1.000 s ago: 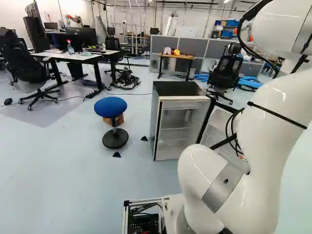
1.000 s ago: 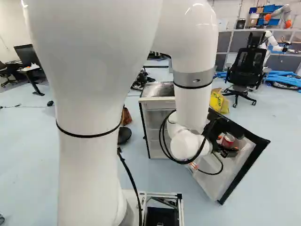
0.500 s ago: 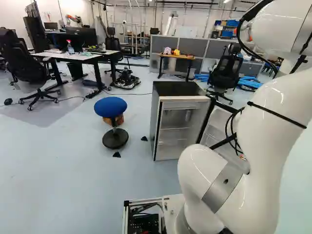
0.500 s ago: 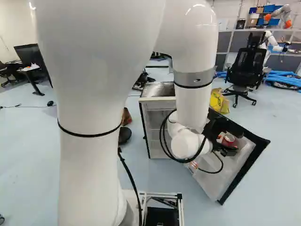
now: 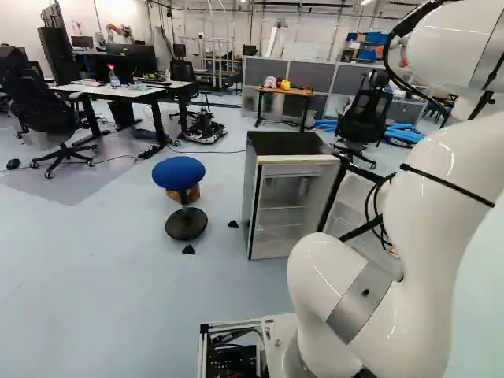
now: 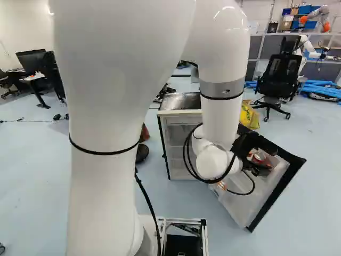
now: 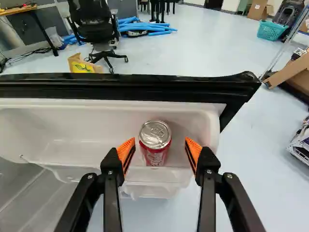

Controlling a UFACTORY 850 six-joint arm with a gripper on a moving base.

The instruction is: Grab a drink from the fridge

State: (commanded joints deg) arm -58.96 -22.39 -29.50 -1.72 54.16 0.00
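One red drink can with a silver top (image 7: 155, 142) stands upright in a white shelf (image 7: 87, 116) on the inner side of the open fridge door (image 7: 120, 88). My hand (image 7: 160, 140) is wide open and has hold of nothing: its two fingers, with orange pads (image 7: 126, 154), stand one to each side of the can, with a gap on both sides. The can lies ahead of the hand, almost centred, a little nearer the finger on the side of the longer stretch of shelf. Its long axis runs up and down, so I judge the fingers should go a bit deeper around its body, then close from the sides. A clear guard (image 7: 154, 176) crosses in front of its foot and could catch a finger. Mine is the one arm (image 6: 218, 122) near it; another robot (image 6: 317, 18) is far off at the back. In the wrist view I count one can, one black chair (image 7: 96, 17) and one yellow bag (image 7: 84, 66); in the left base view, one fridge (image 5: 287, 143) and one blue stool (image 5: 179, 172).
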